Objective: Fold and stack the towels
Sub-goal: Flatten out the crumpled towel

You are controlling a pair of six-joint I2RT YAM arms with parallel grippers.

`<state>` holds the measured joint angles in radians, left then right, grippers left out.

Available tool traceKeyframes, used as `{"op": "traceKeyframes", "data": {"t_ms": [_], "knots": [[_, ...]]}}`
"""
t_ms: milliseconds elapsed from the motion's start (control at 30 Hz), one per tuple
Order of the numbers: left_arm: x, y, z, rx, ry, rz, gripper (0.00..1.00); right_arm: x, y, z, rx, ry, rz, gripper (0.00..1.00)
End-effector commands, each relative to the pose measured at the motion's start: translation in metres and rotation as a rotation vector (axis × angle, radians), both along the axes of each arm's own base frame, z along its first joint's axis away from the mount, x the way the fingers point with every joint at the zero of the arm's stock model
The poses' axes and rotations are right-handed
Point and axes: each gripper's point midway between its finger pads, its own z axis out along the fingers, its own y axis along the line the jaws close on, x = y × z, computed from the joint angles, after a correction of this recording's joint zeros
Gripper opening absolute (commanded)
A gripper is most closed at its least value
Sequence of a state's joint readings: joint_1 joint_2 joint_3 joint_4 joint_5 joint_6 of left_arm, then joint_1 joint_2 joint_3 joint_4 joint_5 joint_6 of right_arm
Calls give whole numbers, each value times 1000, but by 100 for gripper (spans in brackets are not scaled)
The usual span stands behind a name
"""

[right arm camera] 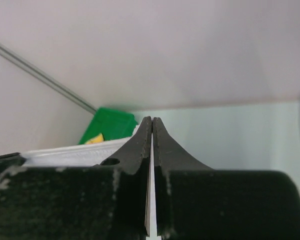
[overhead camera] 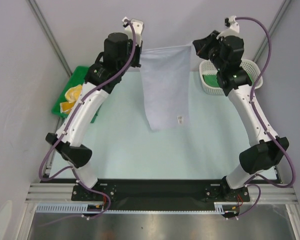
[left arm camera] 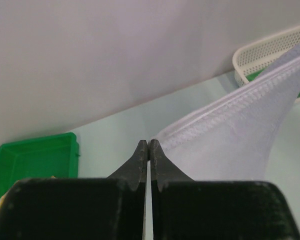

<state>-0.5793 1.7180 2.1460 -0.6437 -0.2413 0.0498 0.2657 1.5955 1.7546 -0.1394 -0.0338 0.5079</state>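
"When both arms reached up at twelve o'clock, what did they hold?"

"One pale lavender towel (overhead camera: pixel 166 85). The left gripper (left arm camera: pixel 148 146) was pinched tight on one top corner. The right gripper (right arm camera: pixel 152 122) was pinched tight on the other. The towel hung down wide open."

"Was it folded?"

"No, not yet. I saw no folded pile at all."

"Where were the others?"

"Yellow towels (overhead camera: pixel 72 94) lay bunched in the green tray (overhead camera: pixel 61 102) at nine o'clock. A green cloth (overhead camera: pixel 210 79), maybe a towel, sat in the white mesh basket (overhead camera: pixel 210 91) at two o'clock."

"So most of the job was left?"

"I think so."
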Motion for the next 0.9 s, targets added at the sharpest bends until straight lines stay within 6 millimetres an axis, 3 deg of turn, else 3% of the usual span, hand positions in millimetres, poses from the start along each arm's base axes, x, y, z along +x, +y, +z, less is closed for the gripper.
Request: {"op": "traceKeyframes", "data": {"t_ms": [0, 67, 133, 167, 200, 233, 267, 300, 333, 367, 400, 433, 533, 633, 767, 867], "knots": [[-10, 14, 67, -3, -161, -22, 0, -18, -3, 88, -19, -237, 26, 0], [-16, 17, 75, -7, -175, -30, 0, -25, -8, 96, -20, -244, 10, 0], [-34, 19, 86, -39, -188, -65, 0, -35, -11, 91, -24, -222, 4, 0], [-38, 16, 76, -35, -164, -86, 0, -52, -16, 101, -16, -241, -6, 0], [-46, 11, 75, -46, -162, -113, 0, -59, -17, 98, -16, -232, -4, 0], [-67, 16, 90, -70, -194, -140, 0, -64, -16, 82, -24, -201, 3, 0], [-71, 10, 70, -51, -157, -161, 0, -75, -17, 83, -22, -202, 6, 0], [-87, 0, 73, -50, -181, -204, 0, -99, -19, 93, -8, -226, 7, 0], [-107, 6, 82, -57, -211, -217, 0, -108, -19, 75, -15, -183, 14, 0], [-114, 1, 66, -29, -189, -232, 0, -119, -21, 73, -12, -175, 16, 0], [-130, -8, 64, -24, -192, -258, 0, -129, -20, 63, -12, -143, 24, 0], [-147, -2, 71, -40, -208, -269, 0, -154, -25, 65, 25, -147, 28, 0], [-180, -10, 60, -55, -169, -330, 0, -199, -29, 66, 81, -151, 68, 0], [-211, -6, 61, -81, -154, -357, 0, -229, -30, 59, 135, -103, 98, 0], [-236, -7, 71, -124, -143, -403, 0, -247, -27, 55, 193, -60, 130, 0], [-230, -8, 64, -103, -128, -370, 0, -246, -35, 56, 211, -55, 83, 0]]}}
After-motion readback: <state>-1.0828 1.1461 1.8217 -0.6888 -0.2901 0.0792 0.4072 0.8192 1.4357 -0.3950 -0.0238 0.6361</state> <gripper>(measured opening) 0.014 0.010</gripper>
